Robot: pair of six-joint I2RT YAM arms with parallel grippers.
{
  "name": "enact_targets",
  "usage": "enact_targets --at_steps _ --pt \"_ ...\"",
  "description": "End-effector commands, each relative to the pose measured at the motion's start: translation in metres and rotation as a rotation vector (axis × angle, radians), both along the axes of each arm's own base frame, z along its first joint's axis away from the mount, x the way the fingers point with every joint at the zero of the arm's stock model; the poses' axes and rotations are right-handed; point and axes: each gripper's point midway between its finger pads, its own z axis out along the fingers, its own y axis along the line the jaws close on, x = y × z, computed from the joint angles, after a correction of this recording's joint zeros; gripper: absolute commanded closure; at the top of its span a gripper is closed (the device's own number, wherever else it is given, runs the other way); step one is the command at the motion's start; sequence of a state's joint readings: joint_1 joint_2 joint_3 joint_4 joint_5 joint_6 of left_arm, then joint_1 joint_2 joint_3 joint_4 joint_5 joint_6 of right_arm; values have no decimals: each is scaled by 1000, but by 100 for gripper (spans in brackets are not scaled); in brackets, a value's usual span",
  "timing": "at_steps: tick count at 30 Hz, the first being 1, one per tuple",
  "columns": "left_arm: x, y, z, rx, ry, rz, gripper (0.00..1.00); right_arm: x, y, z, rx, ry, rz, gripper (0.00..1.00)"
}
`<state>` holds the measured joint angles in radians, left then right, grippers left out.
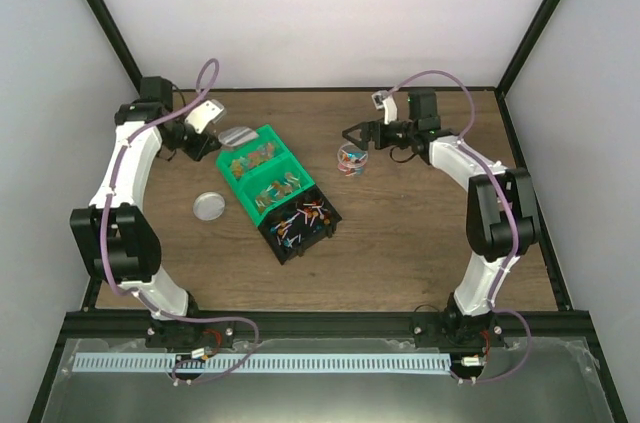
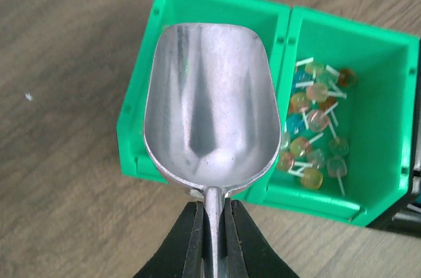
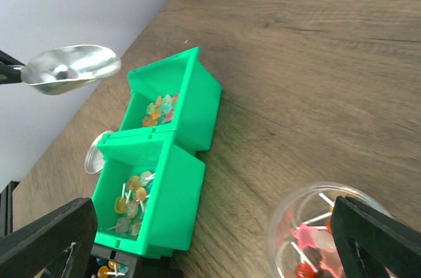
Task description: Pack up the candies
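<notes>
The candies are tiny mixed red, blue, white and orange pieces in a black bin at the near end of a row of bins. A few show in the right wrist view. My left gripper is shut on the handle of an empty metal scoop, which hovers over the far green bin; it also shows from above. My right gripper is open, its right finger next to a clear cup with red and pink sweets inside. The cup stands right of the bins.
Two green bins hold duller lollipop pieces; the middle one has yellow, orange and teal ones. A round clear lid lies on the wooden table left of the bins. Black frame posts stand at the table's back corners.
</notes>
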<state>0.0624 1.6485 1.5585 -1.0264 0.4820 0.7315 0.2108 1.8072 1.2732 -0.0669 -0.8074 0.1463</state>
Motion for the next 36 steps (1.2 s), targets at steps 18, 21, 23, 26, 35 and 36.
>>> enact_targets --at_steps 18,21,23,26,35,36 --pt "-30 24 -56 235 201 150 96 -18 38 4 -49 -64 92 0" --pt "-22 20 -62 276 207 166 96 -19 38 3 -47 -64 94 0" --pt "-19 17 -69 313 218 164 96 -20 38 2 -44 -60 100 0" --pt "-14 18 -77 355 233 171 96 -21 39 1 -40 -55 106 1" --pt "2 8 -90 330 253 154 96 -28 50 -5 -41 -49 141 2" --pt "3 6 -92 321 258 150 96 -28 51 -6 -43 -50 142 2"
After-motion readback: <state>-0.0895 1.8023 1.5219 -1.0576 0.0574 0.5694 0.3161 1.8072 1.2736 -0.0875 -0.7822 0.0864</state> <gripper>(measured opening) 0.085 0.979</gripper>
